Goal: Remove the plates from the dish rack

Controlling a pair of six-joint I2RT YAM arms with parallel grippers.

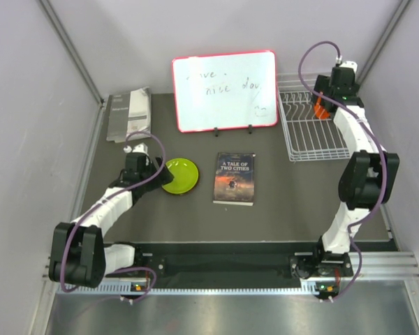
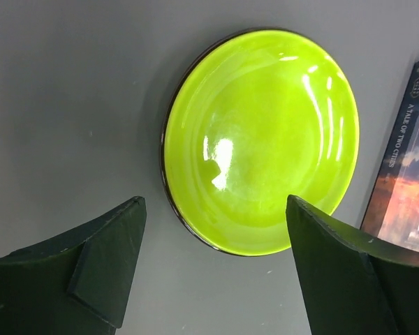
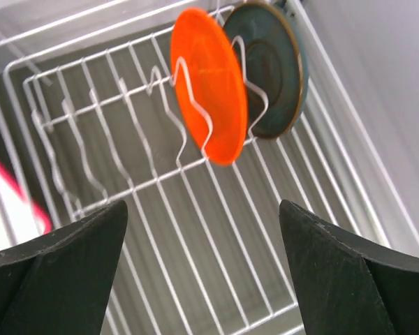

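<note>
1. Dark grey tabletop [image 1: 286,209]: bears all items below.
2. White whiteboard with red frame [image 1: 225,91]: upright on black feet, middle of the far edge, faint handwriting on it.
3. White wire dish rack [image 1: 304,139]: far right corner, just beside the whiteboard.
4. Grey printed booklet [image 1: 129,114]: flat, far left corner.
5. Dark paperback book, "A Tale of Two Cities" [image 1: 234,178]: flat, centre of the tabletop.
6. Lime green round plate with dark rim [image 2: 262,139]: flat on the tabletop, just left of the book, apart from it.
7. Orange round plate [image 3: 208,84]: on edge between the rack's tines, at the rack's far end.
8. Teal blue round plate with brownish rim [image 3: 272,70]: on edge in the next slot, close behind the orange one.
9. Left gripper [image 2: 213,209]: jaws spread wide, holding nothing, at the green plate's left rim; contact with the plate looks unlikely, though the view is too close to be sure.
10. Right gripper [image 3: 202,209]: jaws spread wide, empty, above the rack floor, short of the orange plate.
</note>
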